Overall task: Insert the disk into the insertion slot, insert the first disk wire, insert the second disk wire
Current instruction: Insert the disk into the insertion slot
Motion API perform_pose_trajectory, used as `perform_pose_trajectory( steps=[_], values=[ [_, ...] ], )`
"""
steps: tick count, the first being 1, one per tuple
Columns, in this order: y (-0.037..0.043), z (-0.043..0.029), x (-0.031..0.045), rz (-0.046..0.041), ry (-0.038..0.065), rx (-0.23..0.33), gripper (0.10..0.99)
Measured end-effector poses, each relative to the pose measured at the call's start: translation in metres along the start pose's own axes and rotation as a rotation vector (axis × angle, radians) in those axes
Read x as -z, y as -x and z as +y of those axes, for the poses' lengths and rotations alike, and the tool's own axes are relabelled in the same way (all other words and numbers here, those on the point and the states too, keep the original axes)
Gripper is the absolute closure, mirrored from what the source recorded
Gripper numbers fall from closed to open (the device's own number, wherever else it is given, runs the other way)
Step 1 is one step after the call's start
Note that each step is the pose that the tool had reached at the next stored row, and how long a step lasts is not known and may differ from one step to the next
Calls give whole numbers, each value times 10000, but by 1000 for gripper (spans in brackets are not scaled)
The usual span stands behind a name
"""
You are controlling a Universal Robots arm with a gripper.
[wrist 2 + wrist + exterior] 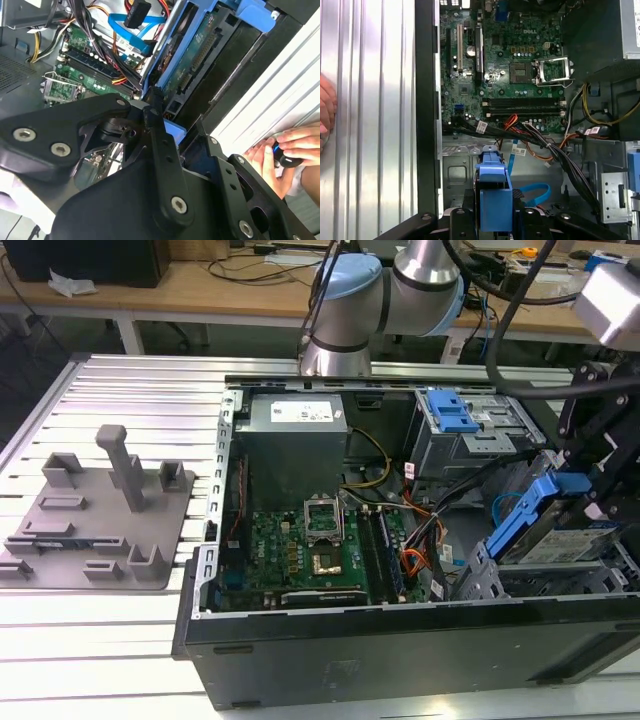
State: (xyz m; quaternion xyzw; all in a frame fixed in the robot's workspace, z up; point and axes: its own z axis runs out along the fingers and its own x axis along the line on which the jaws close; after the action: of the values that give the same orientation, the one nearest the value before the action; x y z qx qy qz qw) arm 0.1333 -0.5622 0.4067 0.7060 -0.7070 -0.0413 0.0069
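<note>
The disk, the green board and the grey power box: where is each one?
disk [570, 543], exterior view, on its silver labelled face.
green board [282, 550], exterior view, on its green surface.
grey power box [290, 458], exterior view, on its plain grey side.

In the exterior view the computer case [300, 660] lies on the table [120, 640], with a fixture plate [90, 530] at nine o'clock from it. Inside, the power supply [295, 440] sits at twelve o'clock from the motherboard [300, 550]. At three o'clock the disk [565, 540], clamped in the gripper [590, 495], tilts over the insertion slot [495, 582], with another bay [460, 430] at twelve o'clock from that.
</note>
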Motion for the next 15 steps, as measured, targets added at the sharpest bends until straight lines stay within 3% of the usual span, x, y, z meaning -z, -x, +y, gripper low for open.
perform_pose_trajectory(
  steps=[4, 5, 8, 9, 15],
  values=[
    [-9, -5, -69, 3, -2, 1, 722],
    [-10, -6, -75, -2, -1, 1, 655],
    [-9, -5, -74, 1, 0, 0, 592],
    [-9, -5, -76, 0, 0, 0, 525],
    [-10, -5, -77, 7, 0, 0, 525]
  ],
)
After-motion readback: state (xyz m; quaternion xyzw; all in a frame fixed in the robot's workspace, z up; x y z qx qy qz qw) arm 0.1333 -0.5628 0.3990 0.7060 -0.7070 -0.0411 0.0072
